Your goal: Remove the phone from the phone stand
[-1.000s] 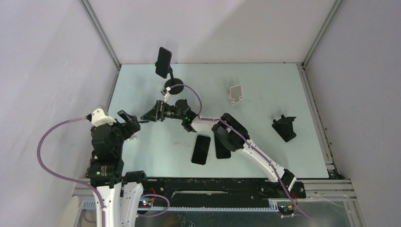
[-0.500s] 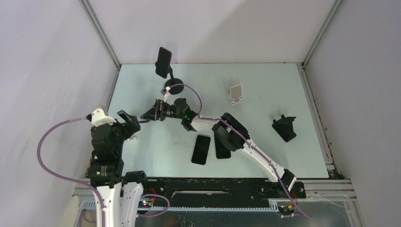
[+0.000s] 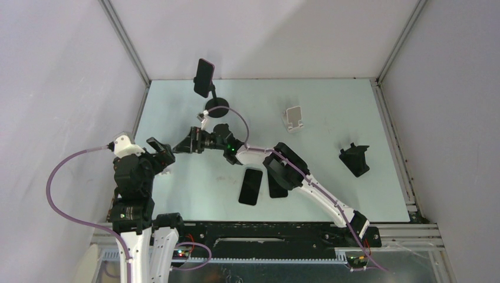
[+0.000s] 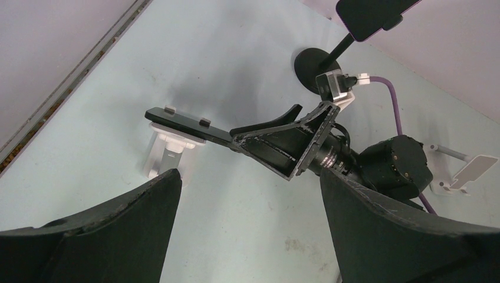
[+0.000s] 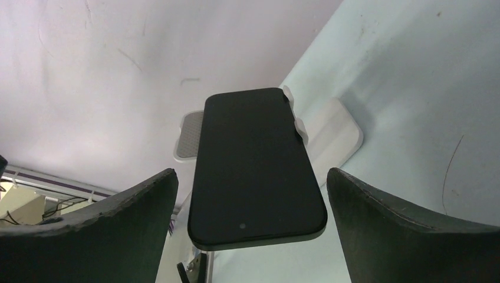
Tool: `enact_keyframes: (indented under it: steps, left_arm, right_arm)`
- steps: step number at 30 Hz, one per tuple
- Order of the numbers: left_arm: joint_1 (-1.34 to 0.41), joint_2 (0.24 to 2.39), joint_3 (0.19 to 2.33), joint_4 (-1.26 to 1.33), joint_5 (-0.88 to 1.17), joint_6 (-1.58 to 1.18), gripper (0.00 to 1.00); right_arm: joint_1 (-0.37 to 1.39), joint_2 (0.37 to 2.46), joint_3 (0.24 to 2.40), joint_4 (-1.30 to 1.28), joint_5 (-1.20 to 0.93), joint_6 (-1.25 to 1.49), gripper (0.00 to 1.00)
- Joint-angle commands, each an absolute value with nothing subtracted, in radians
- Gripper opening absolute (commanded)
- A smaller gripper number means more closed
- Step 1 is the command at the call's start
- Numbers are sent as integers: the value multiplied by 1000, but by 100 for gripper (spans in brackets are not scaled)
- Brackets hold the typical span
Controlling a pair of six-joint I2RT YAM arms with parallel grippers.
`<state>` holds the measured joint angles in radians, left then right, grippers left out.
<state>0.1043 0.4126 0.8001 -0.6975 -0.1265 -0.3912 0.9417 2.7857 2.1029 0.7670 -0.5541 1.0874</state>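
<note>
A black phone [image 5: 256, 168] rests tilted on a small white stand [image 5: 336, 132] near the table's left edge. It also shows edge-on in the left wrist view [image 4: 180, 121] on the stand [image 4: 168, 156], and in the top view [image 3: 159, 145]. My right gripper [image 5: 250, 171] is open, with a finger on each side of the phone's near end, not touching it. It shows in the top view [image 3: 181, 145] and the left wrist view [image 4: 277, 138]. My left gripper [image 4: 247, 174] is open and empty, high over the table, short of the stand.
A second phone [image 3: 204, 76] is clamped on a tall black stand [image 3: 216, 108] at the back left. Two phones [image 3: 250, 186] [image 3: 277, 187] lie flat under the right arm. A white stand [image 3: 293, 117] and a black stand [image 3: 355, 159] are to the right.
My right gripper has moved a little to the left, closer around the phone on the white stand. The left arm has not moved.
</note>
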Motion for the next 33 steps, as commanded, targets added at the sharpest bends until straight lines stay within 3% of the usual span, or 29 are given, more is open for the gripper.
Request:
enact_keyframes:
  steps: [1, 18, 24, 33]
  left_arm:
    - [113, 416, 792, -667, -114, -369, 95]
    - [113, 413, 792, -666, -114, -370, 95]
    - [112, 416, 791, -667, -115, -370, 95]
    - [113, 414, 792, -666, -115, -370, 95]
  right_arm:
    - [948, 2802, 2148, 752, -554, 1066, 99]
    - [950, 2811, 2173, 741, -549, 1078, 98]
    - [950, 2816, 2180, 743, -551, 1081, 88]
    - [948, 2818, 2177, 782, -554, 1099, 66]
